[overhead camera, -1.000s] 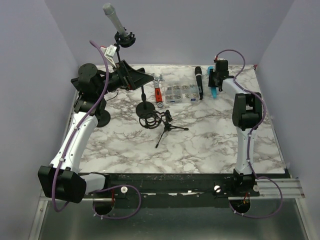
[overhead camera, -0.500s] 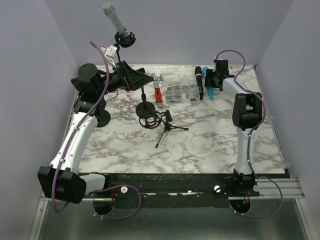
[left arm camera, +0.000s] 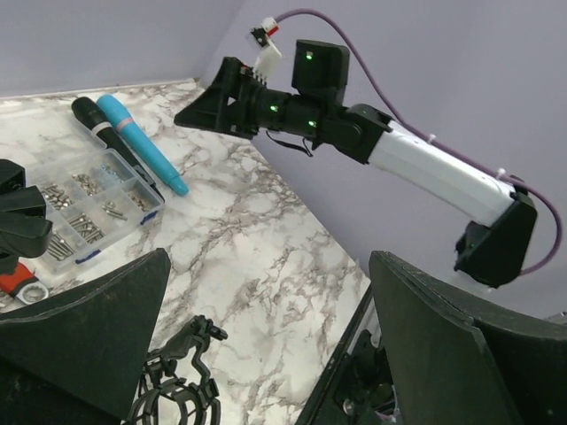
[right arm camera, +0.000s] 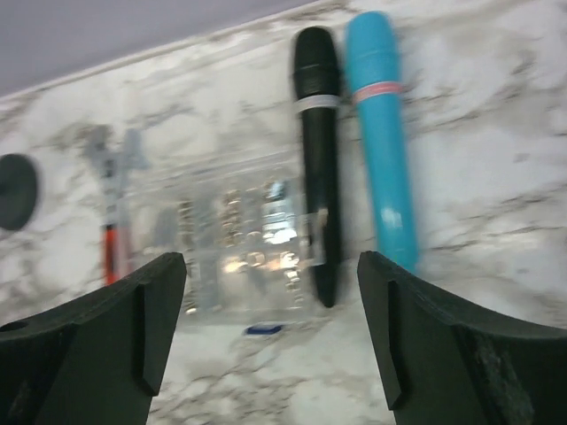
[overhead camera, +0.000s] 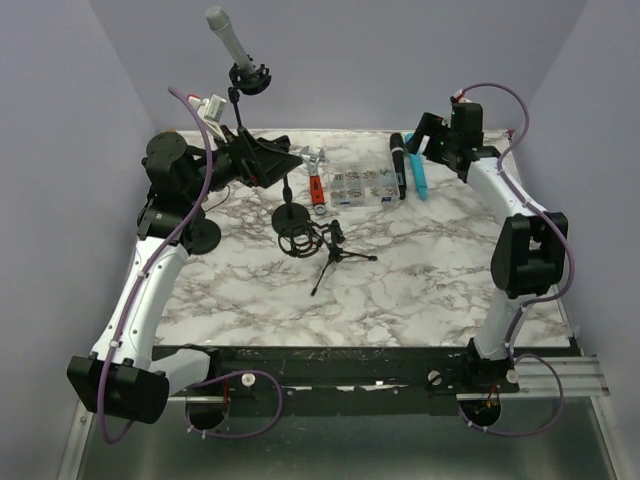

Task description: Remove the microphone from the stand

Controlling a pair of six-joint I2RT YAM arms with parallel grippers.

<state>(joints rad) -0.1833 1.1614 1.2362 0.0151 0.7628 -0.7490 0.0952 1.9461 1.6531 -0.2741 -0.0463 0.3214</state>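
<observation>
A: What's new w/ right pincer?
B: Jaws have spread wide, nothing in them, arm's lifted off. The blue mic now lies on the surface, upper right, beside the black mic.
A: And left pincer?
B: Fully open, empty. The grey mic sits in its stand, upper left. Prob. next.

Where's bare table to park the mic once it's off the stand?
Biggest bare patch: the near half of the table, from the tripod to the near edge. Also bare: right middle, between the tripod and the right arm. Crowded: back centre, where the red tool, parts box, black mic and blue mic lie side by side, and the shock mount by the tripod.
</observation>
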